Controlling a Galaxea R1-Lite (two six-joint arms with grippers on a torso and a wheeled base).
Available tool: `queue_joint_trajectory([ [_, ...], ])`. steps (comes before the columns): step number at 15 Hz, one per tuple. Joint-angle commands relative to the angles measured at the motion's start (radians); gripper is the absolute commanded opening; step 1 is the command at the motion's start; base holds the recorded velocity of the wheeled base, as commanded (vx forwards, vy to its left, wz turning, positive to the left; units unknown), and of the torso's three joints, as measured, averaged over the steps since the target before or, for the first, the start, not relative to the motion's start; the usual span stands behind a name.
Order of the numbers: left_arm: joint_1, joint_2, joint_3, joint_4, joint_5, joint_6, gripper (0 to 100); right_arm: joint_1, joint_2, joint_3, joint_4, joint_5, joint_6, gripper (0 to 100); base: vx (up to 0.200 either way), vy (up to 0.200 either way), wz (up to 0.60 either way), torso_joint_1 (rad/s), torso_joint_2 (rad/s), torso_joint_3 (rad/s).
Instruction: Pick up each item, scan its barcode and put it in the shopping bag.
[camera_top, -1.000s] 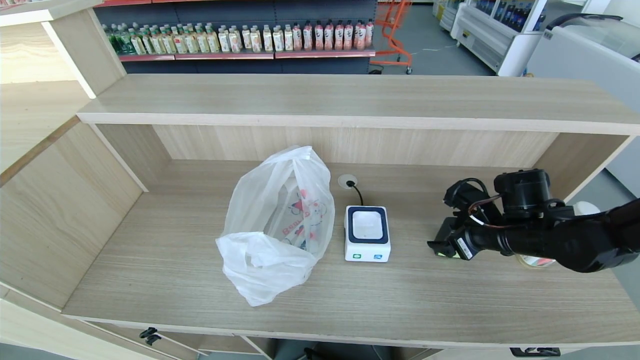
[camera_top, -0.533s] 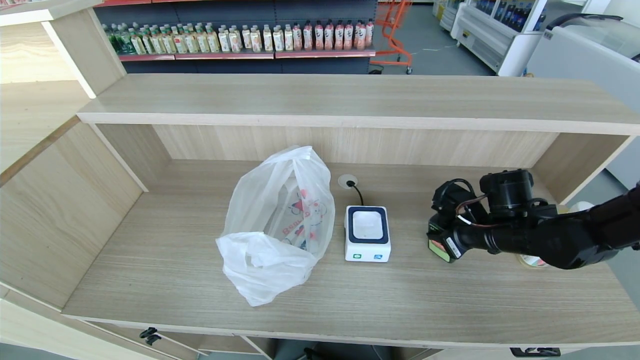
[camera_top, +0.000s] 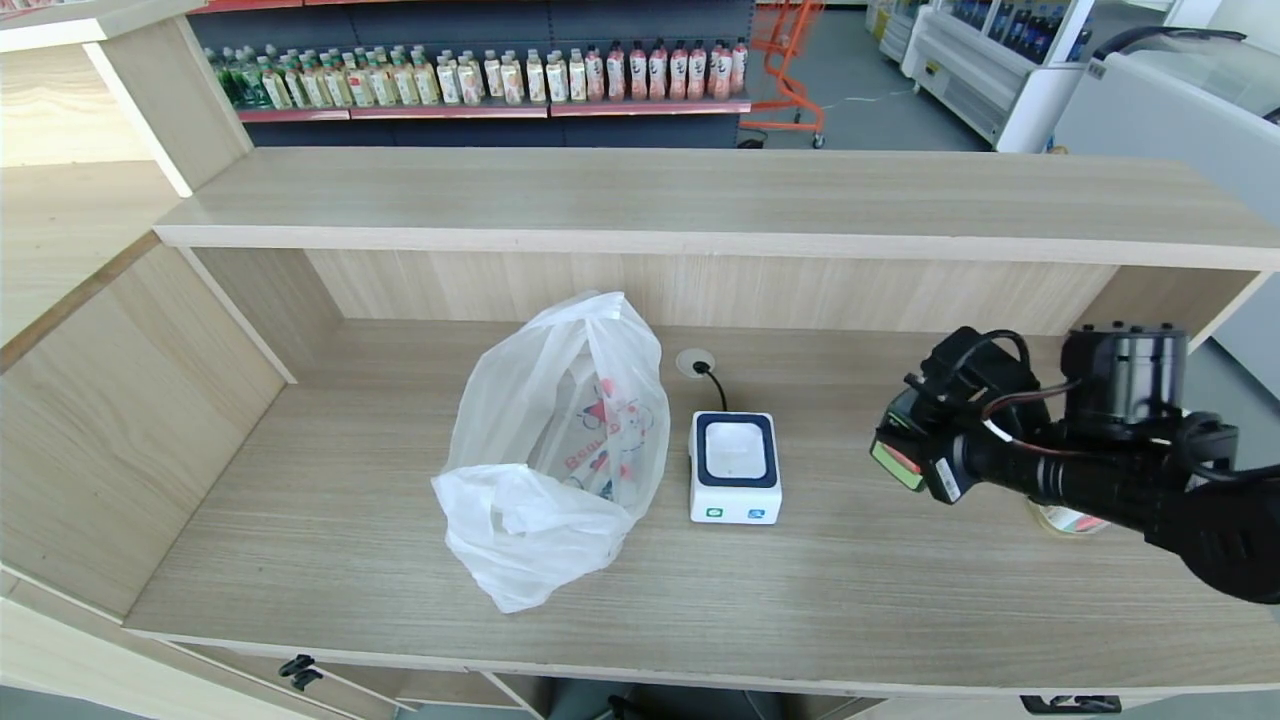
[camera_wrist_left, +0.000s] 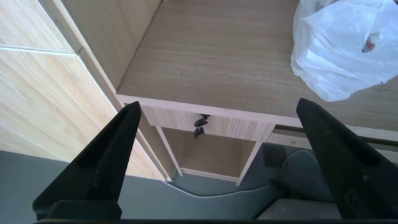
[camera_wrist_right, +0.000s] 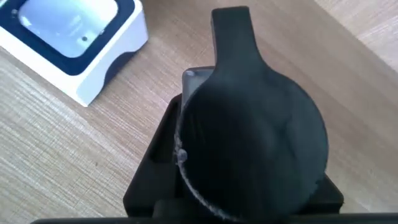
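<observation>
My right gripper (camera_top: 900, 462) hangs above the counter to the right of the scanner (camera_top: 734, 467), shut on a small item with a green and red label (camera_top: 897, 464). In the right wrist view a dark round shape (camera_wrist_right: 249, 137) sits below one finger (camera_wrist_right: 230, 37), with the white and blue scanner (camera_wrist_right: 68, 37) beyond it. The white plastic shopping bag (camera_top: 555, 450) stands left of the scanner with a printed carton inside. My left gripper (camera_wrist_left: 217, 106) is open, high above the counter's front edge, with the bag (camera_wrist_left: 348, 50) farther off.
A round item with a white and red label (camera_top: 1072, 520) stands on the counter behind my right arm. The scanner's black cable (camera_top: 712, 385) runs to a hole in the counter. Wooden walls close the counter (camera_top: 800, 590) at the back and left.
My right gripper first shifted slightly left near the counter, then rose and turned with the labelled item in it. Bag and scanner have not moved.
</observation>
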Motion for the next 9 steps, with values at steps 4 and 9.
queue_joint_trajectory([
  [4, 0.000, 0.000, 0.000, 0.000, 0.000, 0.000, 100, -0.055, -0.289, 0.233, -0.146, 0.461, -0.648, 0, 0.000, 0.000, 0.00, 0.000, 0.00, 0.000],
  [9, 0.000, 0.000, 0.000, 0.000, 0.000, 0.000, 100, -0.052, -0.245, 0.232, 0.047, 0.783, -1.509, 0, 0.000, 0.000, 0.00, 0.000, 0.00, 0.000],
])
